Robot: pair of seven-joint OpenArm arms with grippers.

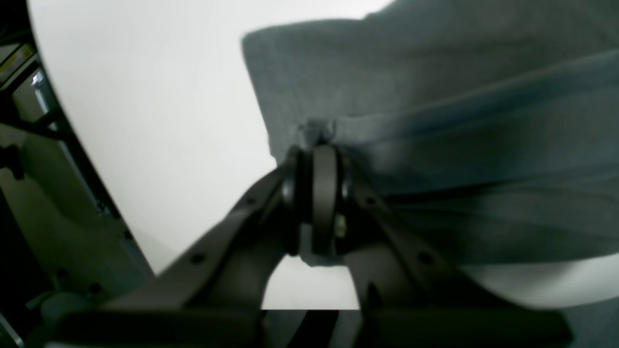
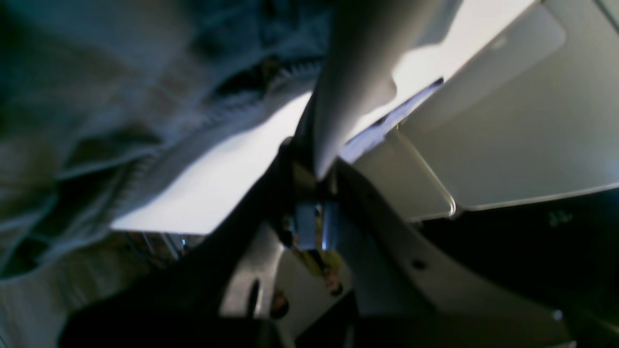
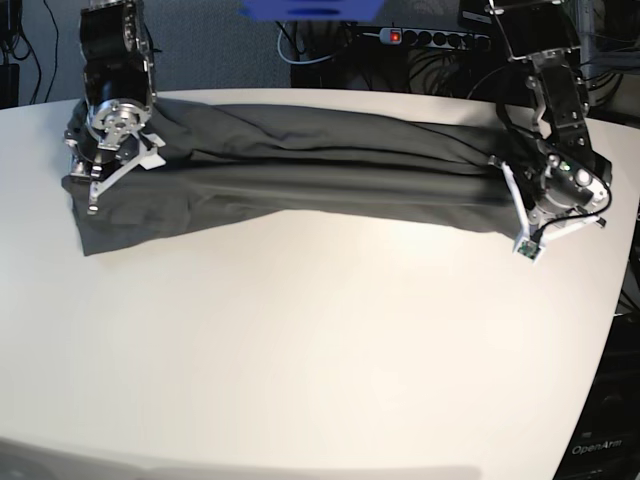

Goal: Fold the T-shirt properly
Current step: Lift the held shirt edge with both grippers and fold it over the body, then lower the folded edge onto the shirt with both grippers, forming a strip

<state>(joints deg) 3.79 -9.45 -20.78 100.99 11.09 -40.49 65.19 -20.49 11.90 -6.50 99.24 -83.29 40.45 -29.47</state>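
T-shirt (image 3: 300, 170): you have it stretched across the white table (image 3: 300, 350).
Left gripper (image 1: 316, 150): pinching its edge.
Right gripper (image 2: 314, 174): pinching cloth too.

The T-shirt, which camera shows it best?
The base view: the whole T-shirt stretches across the table between both arms. The left wrist view shows only a pinched edge, and the right wrist view a blurred, bunched part.

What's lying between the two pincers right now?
In the base view, only the T-shirt, stretched in long folds from the right pincer across to the left pincer.
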